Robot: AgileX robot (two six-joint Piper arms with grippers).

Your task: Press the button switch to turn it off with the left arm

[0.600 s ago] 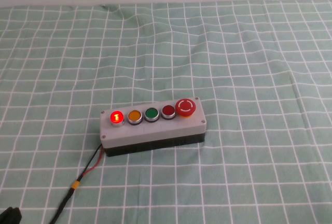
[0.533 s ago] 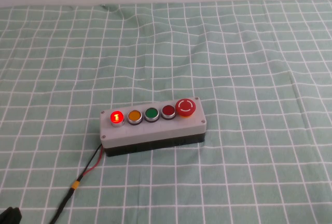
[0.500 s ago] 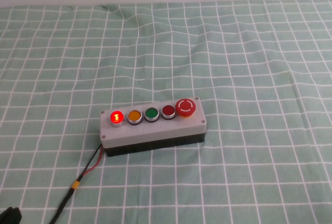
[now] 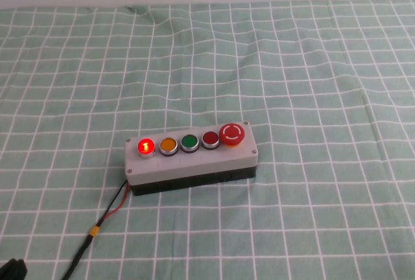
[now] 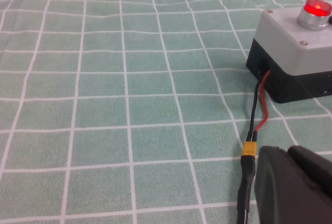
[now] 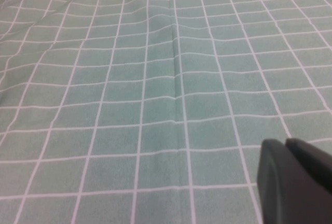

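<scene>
The button switch (image 4: 146, 146) glows bright red on its silver collar, at the left end of the grey box (image 4: 194, 164) in the middle of the table. It also shows in the left wrist view (image 5: 317, 7). My left gripper (image 5: 288, 152) is shut and empty. It sits low over the cloth beside the box's cable, short of the box and apart from the button. Only a black tip of it (image 4: 11, 270) shows at the bottom left corner of the high view. My right gripper (image 6: 285, 143) is shut and empty over bare cloth, out of the high view.
Right of the glowing button the box carries an orange button (image 4: 168, 144), a green one (image 4: 189, 142), a dark red flat one (image 4: 210, 139) and a large red mushroom button (image 4: 232, 134). A red-and-black cable (image 4: 107, 216) with a yellow connector (image 5: 250, 148) runs from the box's left end. A green checked cloth (image 4: 292, 66) covers the table.
</scene>
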